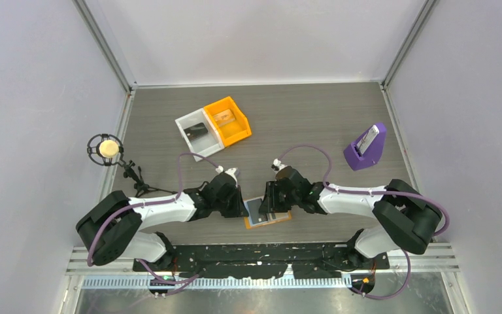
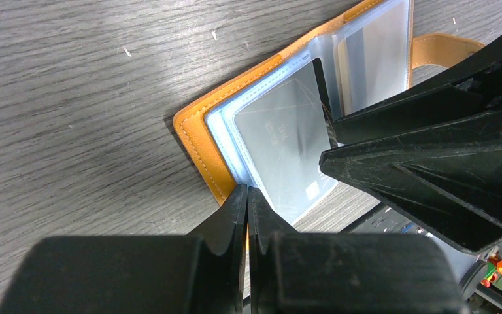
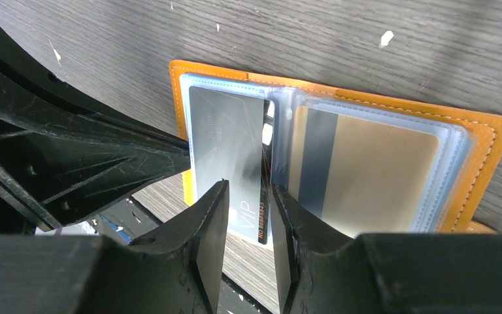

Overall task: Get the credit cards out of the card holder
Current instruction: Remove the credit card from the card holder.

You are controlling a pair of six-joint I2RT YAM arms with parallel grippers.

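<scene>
Card holder (image 3: 480, 157): lay open between the claws.
Right claw (image 3: 250, 203): open around the silver card (image 3: 225, 150), which poked straight toward it.
Left claw (image 2: 247, 196): closed on the orange edge.

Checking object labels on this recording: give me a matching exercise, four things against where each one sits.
1 grey VIP card
2 gold card with dark stripe
3 purple wedge-shaped stand
4 orange plastic bin

A beside white plastic bin
B right side of grey table
C in clear sleeve of orange card holder
D sticking out, framed by right gripper

Pairs: 1-D, 2-C, 3-B, 4-A
</scene>
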